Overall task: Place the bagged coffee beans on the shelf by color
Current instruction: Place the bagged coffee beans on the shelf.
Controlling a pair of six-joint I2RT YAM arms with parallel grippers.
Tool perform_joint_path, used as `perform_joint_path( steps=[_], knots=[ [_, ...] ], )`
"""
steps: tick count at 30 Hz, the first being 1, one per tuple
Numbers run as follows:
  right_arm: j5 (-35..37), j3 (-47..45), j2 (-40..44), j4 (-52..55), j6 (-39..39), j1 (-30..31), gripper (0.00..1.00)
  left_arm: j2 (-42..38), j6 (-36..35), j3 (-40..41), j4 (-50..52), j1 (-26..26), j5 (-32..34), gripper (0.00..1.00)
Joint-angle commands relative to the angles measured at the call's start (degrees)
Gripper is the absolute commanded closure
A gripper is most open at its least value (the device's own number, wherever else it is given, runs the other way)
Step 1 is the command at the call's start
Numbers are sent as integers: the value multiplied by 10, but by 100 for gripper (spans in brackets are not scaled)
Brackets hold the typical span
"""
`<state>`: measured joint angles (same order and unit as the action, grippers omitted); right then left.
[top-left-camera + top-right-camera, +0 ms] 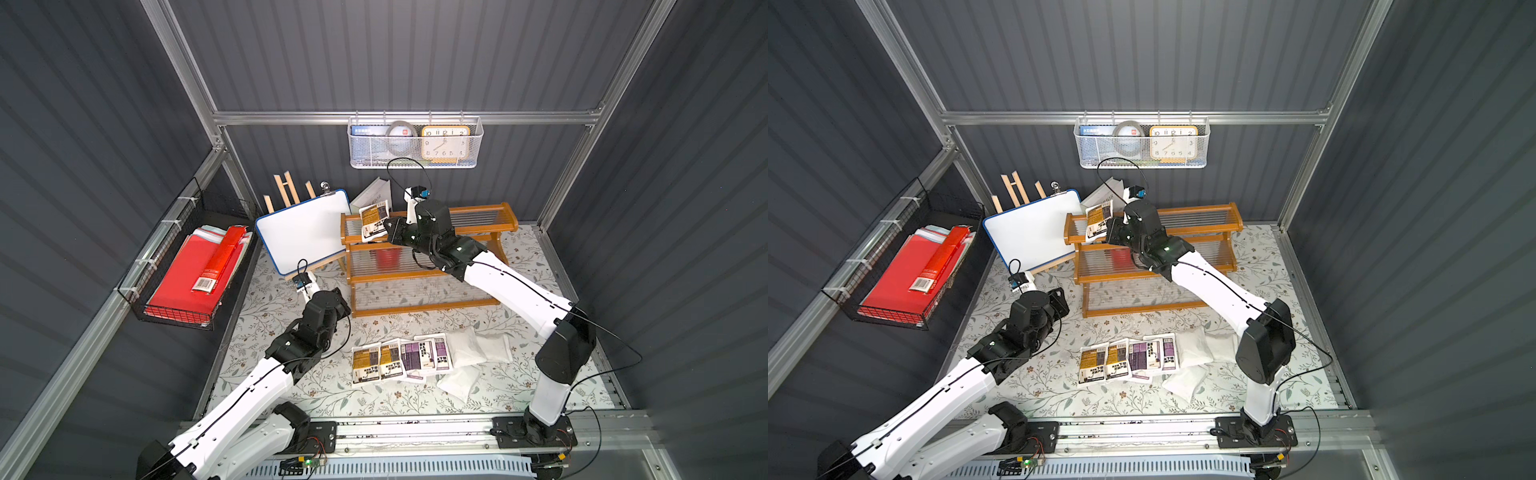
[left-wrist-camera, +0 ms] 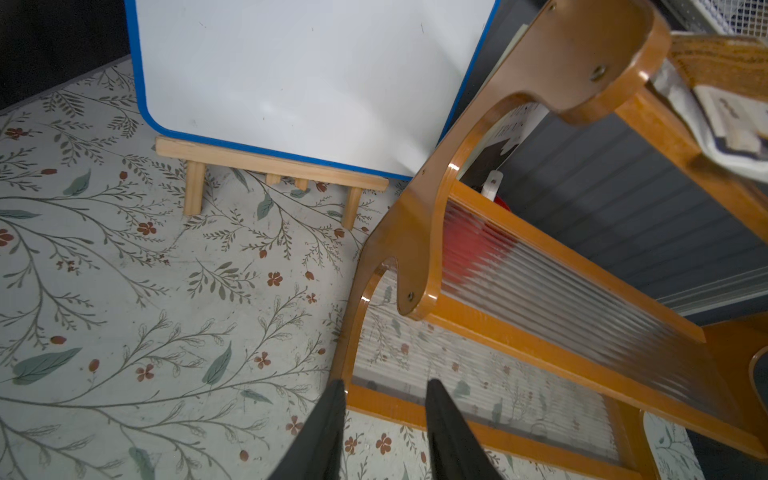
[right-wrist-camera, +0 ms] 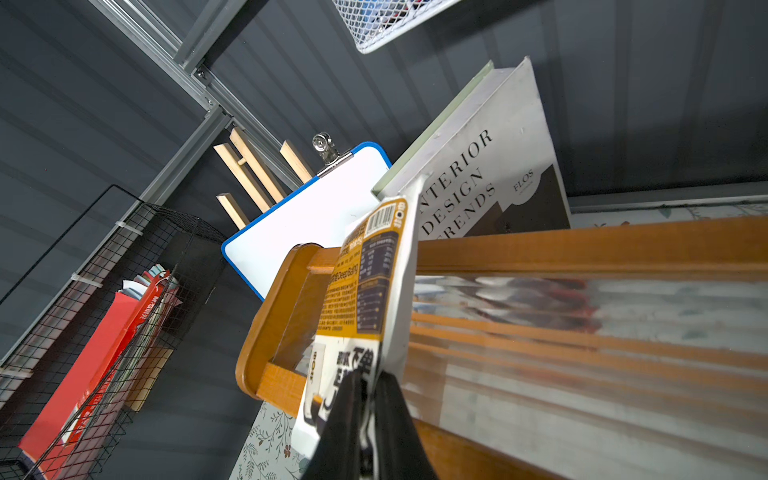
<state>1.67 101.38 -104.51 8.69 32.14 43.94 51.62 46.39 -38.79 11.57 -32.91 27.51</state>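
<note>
The shelf (image 1: 478, 210) (image 1: 1204, 208) (image 3: 582, 245) stands at the back, three orange-brown tiers with clear ribbed panels. My right gripper (image 1: 388, 232) (image 3: 368, 378) is shut on the lower edge of an orange-brown coffee bag (image 1: 374, 220) (image 1: 1098, 222) (image 3: 365, 282), held upright at the left end of the top tier. On the table in front lie two orange-brown bags (image 1: 365, 365), purple bags (image 1: 440, 353) and white-backed bags (image 1: 465, 351). My left gripper (image 2: 384, 386) is open and empty, well above the table in front of the shelf's (image 2: 428, 232) left end.
A whiteboard (image 1: 303, 228) (image 2: 311, 83) on a wooden easel leans left of the shelf. A book (image 3: 478, 166) stands behind the shelf's left end. A black wire basket (image 1: 195, 266) of red folders hangs on the left wall, a white wire basket (image 1: 415, 141) on the back wall.
</note>
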Motion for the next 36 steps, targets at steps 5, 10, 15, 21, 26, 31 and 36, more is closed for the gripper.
perform_joint_path(
  steps=[5,10,15,21,26,31,36],
  knots=[
    [14,7,-14,22,-3,-2,56,-1,-32,17,2,1,-35,64],
    [47,2,-2,46,-7,1,38,-11,-36,28,-4,1,-48,64],
    [191,-41,47,48,-49,35,35,-7,-42,42,-4,0,-72,63],
    [398,-176,153,2,-129,126,35,8,-63,56,9,0,-119,65],
    [234,-275,235,38,-86,141,37,53,-63,45,47,-1,-144,83],
    [-35,-372,274,41,-51,141,38,107,-43,26,84,-12,-140,100],
    [-223,-411,254,58,-46,141,39,178,-42,1,122,-12,-200,100]
  ],
)
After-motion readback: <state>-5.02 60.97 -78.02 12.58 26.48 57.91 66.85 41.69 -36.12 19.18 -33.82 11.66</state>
